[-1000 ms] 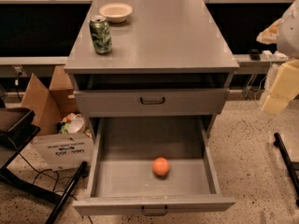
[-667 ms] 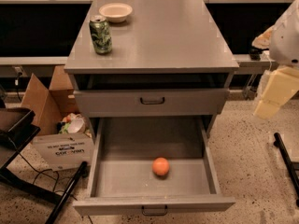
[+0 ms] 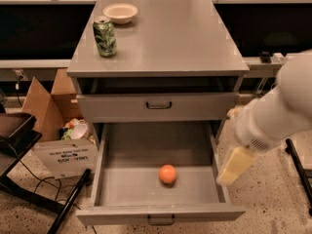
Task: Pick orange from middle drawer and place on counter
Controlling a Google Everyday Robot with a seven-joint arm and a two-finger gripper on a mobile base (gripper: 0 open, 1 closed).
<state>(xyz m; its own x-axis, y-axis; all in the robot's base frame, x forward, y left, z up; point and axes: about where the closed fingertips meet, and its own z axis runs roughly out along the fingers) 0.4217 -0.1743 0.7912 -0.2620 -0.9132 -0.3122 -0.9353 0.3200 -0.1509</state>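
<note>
Orange [image 3: 167,174] sits loose in the open drawer [image 3: 126,185], free to grasp. Gripper [image 3: 233,167] hovers at its right wall, probably approaching; it is wide open.

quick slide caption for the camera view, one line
Orange lies in the open middle drawer, gripper poised by its right wall; green soda can and cream bowl stand on the counter.

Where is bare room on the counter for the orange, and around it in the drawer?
The counter is bare across its middle, right and front. Only the back-left corner is crowded, by the bowl and soda can. In the middle drawer the orange lies alone, with bare tray floor on all sides. The gripper hangs by the drawer's right wall.
</note>
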